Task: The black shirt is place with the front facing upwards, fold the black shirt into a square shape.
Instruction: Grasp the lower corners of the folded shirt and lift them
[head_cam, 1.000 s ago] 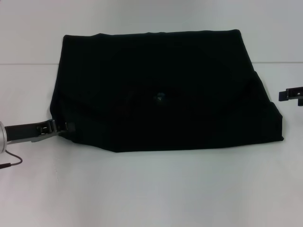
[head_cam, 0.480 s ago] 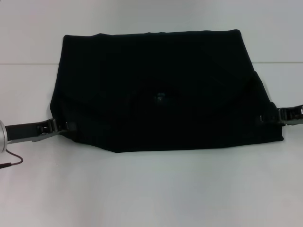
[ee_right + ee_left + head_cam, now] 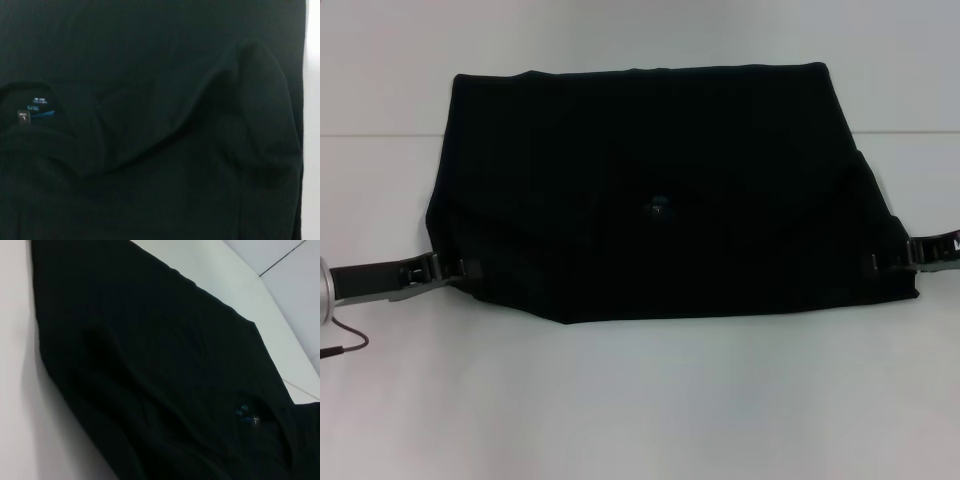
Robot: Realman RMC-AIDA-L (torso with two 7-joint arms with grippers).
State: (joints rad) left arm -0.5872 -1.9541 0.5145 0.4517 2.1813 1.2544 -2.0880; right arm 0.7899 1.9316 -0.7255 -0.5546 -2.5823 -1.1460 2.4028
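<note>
Shirt point(image 3: 660, 190) lies spread on the white worktop point(image 3: 640, 400), partly folded, blue neck label point(image 3: 657, 208) showing mid-cloth. Left pincer point(image 3: 465, 268) sits at the near left edge, right pincer point(image 3: 873, 262) at the near right edge, both touching fabric; whether either is clamped or apart, I cannot tell. Looks like the grab before a fold. Next calls for firm holds on both edges, then a slight pull toward the near side.

I seem to be in a lab or test room. My worktop point(image 3: 640, 400) is plain, bare white, with a thin seam line point(image 3: 380, 135) running across its far part. A thin dark cable point(image 3: 345, 340) trails beside my left arm.
</note>
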